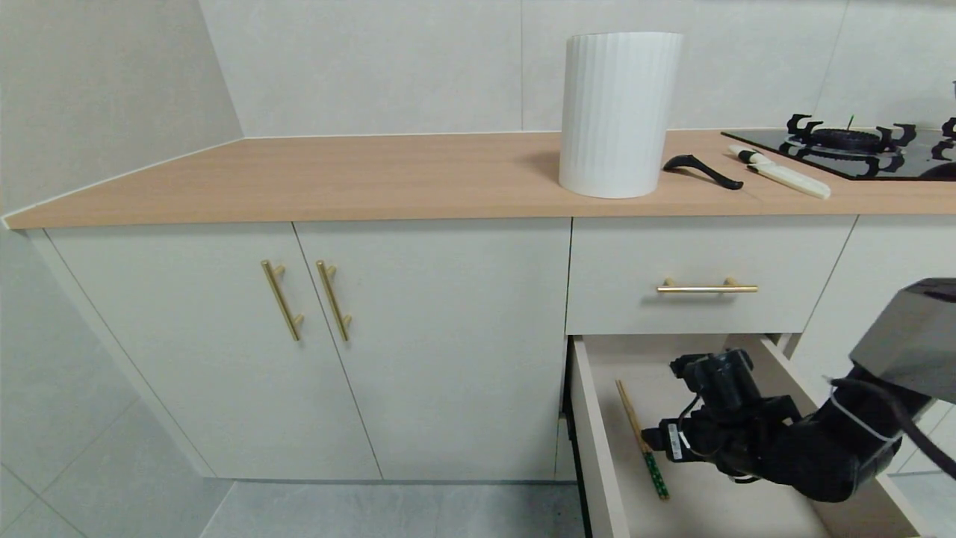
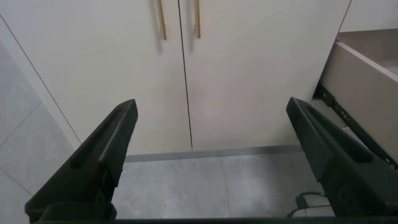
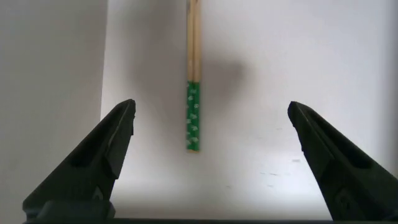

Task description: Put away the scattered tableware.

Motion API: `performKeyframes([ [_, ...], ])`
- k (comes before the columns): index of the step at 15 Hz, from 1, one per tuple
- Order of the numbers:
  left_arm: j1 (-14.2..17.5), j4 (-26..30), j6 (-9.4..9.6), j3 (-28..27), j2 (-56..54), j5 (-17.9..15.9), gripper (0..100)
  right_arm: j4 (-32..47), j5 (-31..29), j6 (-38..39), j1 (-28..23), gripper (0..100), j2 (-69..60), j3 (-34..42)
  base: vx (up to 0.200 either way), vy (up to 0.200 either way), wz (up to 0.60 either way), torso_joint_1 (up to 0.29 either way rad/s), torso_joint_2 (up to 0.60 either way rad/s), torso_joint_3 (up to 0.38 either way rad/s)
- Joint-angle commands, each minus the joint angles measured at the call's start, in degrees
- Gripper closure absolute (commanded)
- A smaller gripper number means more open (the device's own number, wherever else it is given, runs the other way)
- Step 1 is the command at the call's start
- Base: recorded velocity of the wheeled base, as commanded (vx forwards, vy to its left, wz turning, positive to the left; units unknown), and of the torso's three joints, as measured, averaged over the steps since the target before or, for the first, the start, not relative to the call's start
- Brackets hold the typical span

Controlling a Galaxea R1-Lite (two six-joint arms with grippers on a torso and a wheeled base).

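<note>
Right, we're on the open drawer [image 1: 591, 418], down at 4 o'clock in the head view, pulled out under a shut drawer w/ a gold handle [image 1: 706, 288]. The chopsticks [image 1: 642, 441] lie flat on the drawer floor, a pair side by side, close to the drawer's wall on the 9 o'clock side and running roughly along it. Their green patterned ends point toward the drawer front, the bare wood ends toward the back.

The right gripper [image 1: 661, 442] sits inside the drawer, just at 3 o'clock of the chopsticks. From the right wrist cam we see the right gripper [image 3: 210, 109] spread wide, nothing betw. its fingers [image 3: 112, 143], and the chopsticks [image 3: 193, 93] lying on the pale floor beyond them, nearer one finger than the other. We can't tell if anything touches the sticks in the head view; the wrist cam shows them lying free.

The left gripper [image 2: 211, 106] is also spread wide and holding nothing, facing the cupboard doors [image 2: 249, 74] and the grey floor tiles [image 2: 205, 186].

Up on the countertop [image 1: 373, 175], at 1 o'clock, stands a white ribbed container [image 1: 616, 112], upright. Just at its 3 o'clock lies a black-handled utensil [image 1: 702, 170], then a white knife [image 1: 780, 173], apart from each other. Beyond them, at 2 o'clock, the black hob [image 1: 844, 149].
</note>
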Motion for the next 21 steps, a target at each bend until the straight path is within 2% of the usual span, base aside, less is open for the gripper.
performKeyframes([
  [1,0.00,0.00,-0.01,0.01,0.02,-0.02,0,0.89,0.16,-3.26,-3.17,0,-12.07,1.80,0.000,0.000,0.00,0.000,0.00,0.000],
  [6,0.00,0.08,-0.01,0.01,0.02,-0.02,0,0.89,0.69,-6.51,-7.48,0,-20.69,1.71,0.000,0.000,0.00,0.000,0.00,0.000],
  [13,0.00,0.08,-0.01,0.01,0.02,-0.02,0,0.89,0.69,-9.24,-7.75,0,-25.61,2.32,0.000,0.000,0.00,0.006,-0.02,-0.016],
  [17,0.00,0.08,-0.01,0.01,0.02,-0.02,0,0.89,0.60,-9.33,-7.83,0,-26.31,2.32,0.000,0.000,0.00,0.087,-0.28,-0.266],
  [21,0.00,0.00,-0.01,0.01,0.02,-0.02,0,0.89,0.60,-9.33,-7.92,0,-26.75,2.32,0.000,0.000,0.00,0.170,-0.54,-0.292],
])
